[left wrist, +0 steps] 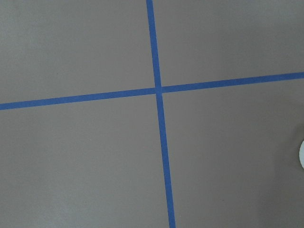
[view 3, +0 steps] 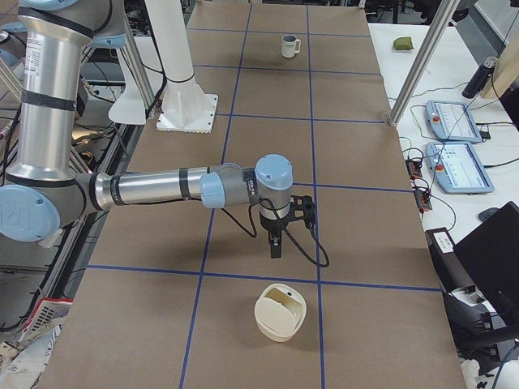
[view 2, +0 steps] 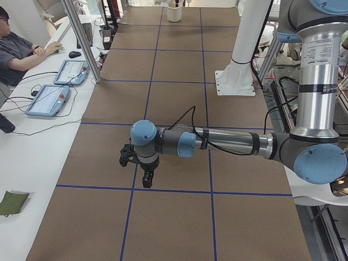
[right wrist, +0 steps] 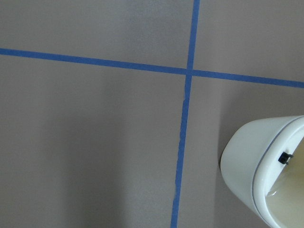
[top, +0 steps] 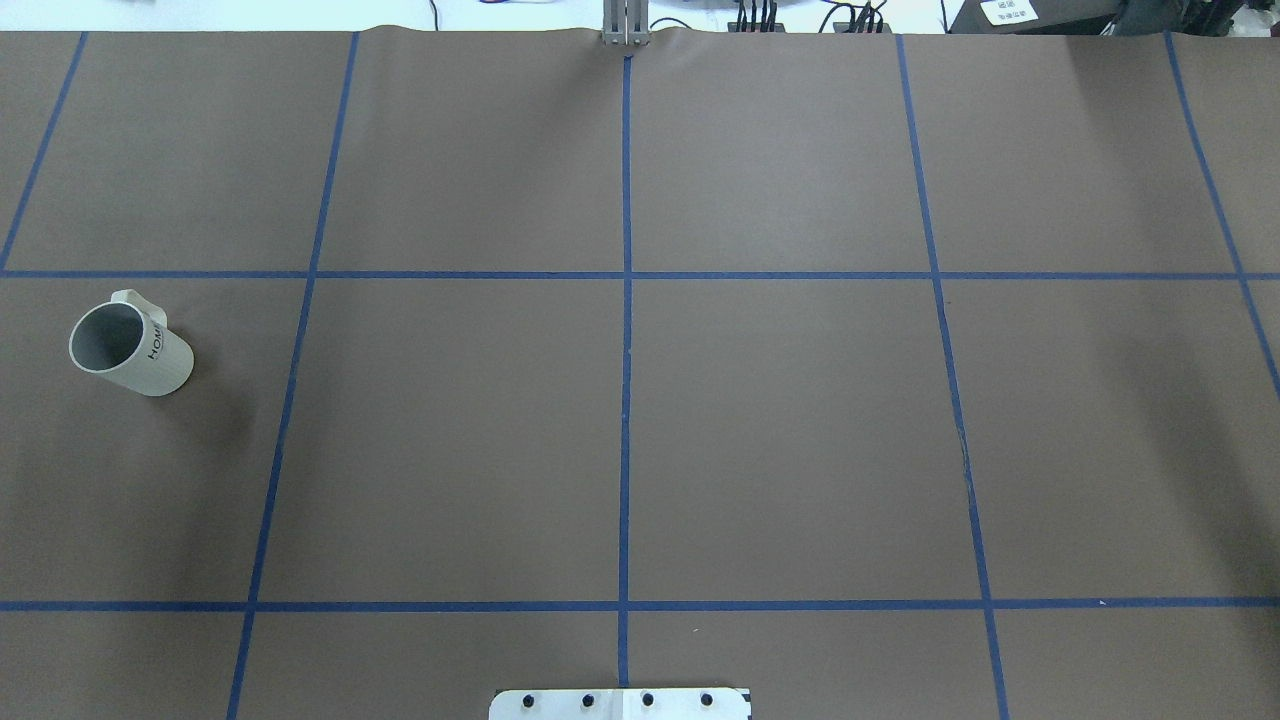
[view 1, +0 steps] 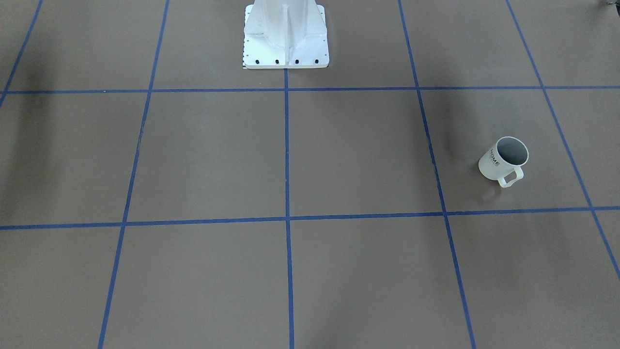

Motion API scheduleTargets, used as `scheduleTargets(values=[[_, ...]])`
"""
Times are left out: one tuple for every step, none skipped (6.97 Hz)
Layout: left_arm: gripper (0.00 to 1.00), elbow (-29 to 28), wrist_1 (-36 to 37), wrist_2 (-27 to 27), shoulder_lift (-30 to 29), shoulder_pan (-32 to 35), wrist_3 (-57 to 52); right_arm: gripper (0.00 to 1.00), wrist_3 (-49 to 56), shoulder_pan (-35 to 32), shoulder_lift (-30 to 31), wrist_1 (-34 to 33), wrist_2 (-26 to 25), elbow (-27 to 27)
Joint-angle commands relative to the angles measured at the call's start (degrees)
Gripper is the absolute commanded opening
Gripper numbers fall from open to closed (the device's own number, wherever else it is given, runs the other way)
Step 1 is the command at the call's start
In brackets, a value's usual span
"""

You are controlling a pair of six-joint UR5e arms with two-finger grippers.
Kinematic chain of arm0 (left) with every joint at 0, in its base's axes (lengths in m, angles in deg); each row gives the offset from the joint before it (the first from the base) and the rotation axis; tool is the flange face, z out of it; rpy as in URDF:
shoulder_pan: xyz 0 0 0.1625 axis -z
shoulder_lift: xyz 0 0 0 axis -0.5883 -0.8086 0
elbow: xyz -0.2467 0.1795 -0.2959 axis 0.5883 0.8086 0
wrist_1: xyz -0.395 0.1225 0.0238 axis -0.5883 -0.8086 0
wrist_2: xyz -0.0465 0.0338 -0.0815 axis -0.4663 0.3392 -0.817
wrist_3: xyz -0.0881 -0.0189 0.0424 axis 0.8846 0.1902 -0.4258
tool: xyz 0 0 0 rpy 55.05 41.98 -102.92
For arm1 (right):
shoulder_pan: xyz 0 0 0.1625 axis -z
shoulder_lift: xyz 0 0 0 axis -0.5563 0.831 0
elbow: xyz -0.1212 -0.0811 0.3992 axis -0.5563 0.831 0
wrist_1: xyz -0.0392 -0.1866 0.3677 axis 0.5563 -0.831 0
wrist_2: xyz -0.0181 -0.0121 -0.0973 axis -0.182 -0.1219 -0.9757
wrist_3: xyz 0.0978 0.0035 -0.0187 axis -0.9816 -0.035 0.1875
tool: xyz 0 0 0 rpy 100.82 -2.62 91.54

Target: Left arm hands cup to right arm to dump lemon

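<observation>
The white cup [view 1: 503, 161] with "HOME" on its side stands upright on the brown table, far out on my left side; it also shows in the overhead view [top: 131, 348] and small in the exterior right view [view 3: 289, 46]. Its grey inside shows no lemon; the lemon is hidden or out of view. My left gripper [view 2: 145, 180] hangs high above the table and points down. My right gripper [view 3: 276, 245] does the same. Both show only in the side views, so I cannot tell whether they are open or shut. Neither touches the cup.
A cream round container [view 3: 280, 312] sits at the table's right end, also in the right wrist view [right wrist: 270, 171]. The white robot pedestal [view 1: 286, 36] stands at mid-table. An operator [view 2: 16, 49] sits at a side desk with tablets [view 2: 48, 100].
</observation>
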Motion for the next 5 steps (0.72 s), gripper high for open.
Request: scheduleTargets(values=[[1.00,0.17,-0.70,0.00,0.44,0.00,-0.26,1.00,-0.01,0.12,0.00,-0.05,0.00,0.01],[1.00,0.26,-1.66,0.00,0.53,0.00,-0.53,1.00,-0.10,0.47,-0.09,0.04,-0.09,0.01],[1.00,1.39,-1.76,0.18,0.09,0.00,-0.53,1.00,-0.28,1.17,-0.09,0.73,-0.09,-0.08],[1.00,2.45,-2.37,0.61,0.35,0.09,-1.66,1.00,-2.02,2.31,-0.17,4.66,0.09,-0.43],[1.00,2.90,-6.29,0.27,-0.69,-0.35,-3.93,1.00,-4.91,5.71,-1.39,11.39,-0.52,-0.43]])
